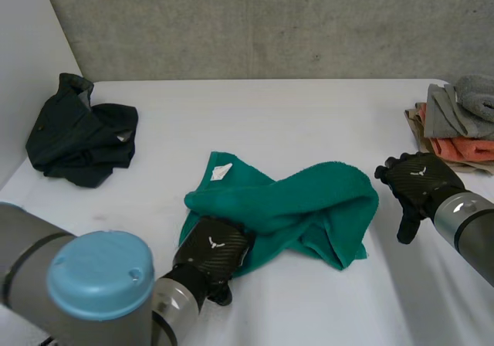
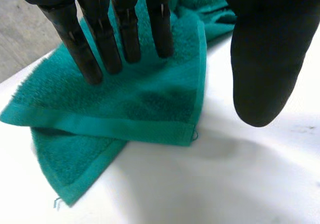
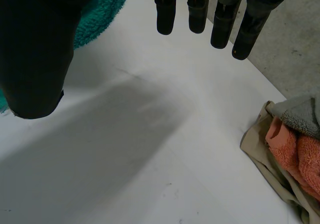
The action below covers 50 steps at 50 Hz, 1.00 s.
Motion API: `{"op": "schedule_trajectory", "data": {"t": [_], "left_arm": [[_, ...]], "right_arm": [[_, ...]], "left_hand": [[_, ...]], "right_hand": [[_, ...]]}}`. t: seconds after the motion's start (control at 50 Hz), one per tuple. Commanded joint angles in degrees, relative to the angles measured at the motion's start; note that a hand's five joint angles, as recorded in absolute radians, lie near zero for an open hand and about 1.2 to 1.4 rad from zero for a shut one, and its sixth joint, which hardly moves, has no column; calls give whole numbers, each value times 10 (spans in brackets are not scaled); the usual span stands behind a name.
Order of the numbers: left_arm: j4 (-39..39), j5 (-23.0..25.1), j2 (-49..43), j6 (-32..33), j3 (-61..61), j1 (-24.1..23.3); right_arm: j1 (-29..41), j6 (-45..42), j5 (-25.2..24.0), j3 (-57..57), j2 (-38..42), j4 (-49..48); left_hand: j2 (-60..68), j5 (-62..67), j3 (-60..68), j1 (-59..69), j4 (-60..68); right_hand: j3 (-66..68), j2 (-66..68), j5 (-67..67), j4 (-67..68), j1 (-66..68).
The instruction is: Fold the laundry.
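A teal terry towel (image 1: pixel 293 207) is seen bunched and twisted in the middle of the white tabletop (image 1: pixel 270 114), with a small white label (image 1: pixel 221 171) turned up near its far left corner. It is judged to be light, soft and limp. No shape would be kept once it is lifted, and the looped pile should give good grip, so slipping is not expected. Hold is best taken at the hemmed corners or along the stitched border, where the cloth is firmer and the outline can be read.

The left hand (image 1: pixel 212 249) is moving over the near left corner of the towel. Its fingers (image 2: pixel 127 34) are straight and a little above the pile just behind the hem, while the thumb (image 2: pixel 265 59) is held apart over bare tabletop, so nothing is pinched. The right hand (image 1: pixel 417 180) is held just beside the towel's right end, its fingers (image 3: pixel 197 14) straight and spread, with nothing held.

A stack of folded cloths (image 1: pixel 459 130), grey over orange over beige, is set directly on the tabletop at the right edge, not in a basket. A crumpled dark garment (image 1: pixel 81 133) lies loose at the far left.
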Motion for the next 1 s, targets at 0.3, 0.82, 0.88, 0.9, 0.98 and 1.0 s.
{"op": "schedule_trajectory", "data": {"t": [0.3, 0.82, 0.88, 0.9, 0.98, 1.0], "left_arm": [[56, -1, -131, 17, 105, 10], [103, 2, -181, 76, 163, 32], [103, 1, -170, 76, 165, 35], [101, -1, -146, 76, 163, 37], [96, 0, -54, 70, 152, 49], [95, 0, -39, 69, 149, 51]], "right_arm": [[20, 0, 4, 11, 6, -17], [20, 1, 4, 11, 5, -16], [19, 4, 4, 9, 5, -11], [19, 8, 4, 4, 5, -8], [21, 46, 4, -3, 4, 19], [21, 60, 4, -6, 5, 27]], "left_hand": [[28, 35, 27, 34, 32], [514, 521, 513, 520, 518], [514, 521, 513, 520, 518], [514, 521, 513, 520, 518], [514, 521, 513, 520, 518], [514, 521, 513, 520, 518]], "right_hand": [[-22, -30, -36, -39, -25], [-22, -30, -36, -39, -25], [-22, -30, -36, -39, -25], [-22, -30, -36, -39, -25], [-22, -30, -36, -39, -25], [-22, -30, -36, -39, -25]]}}
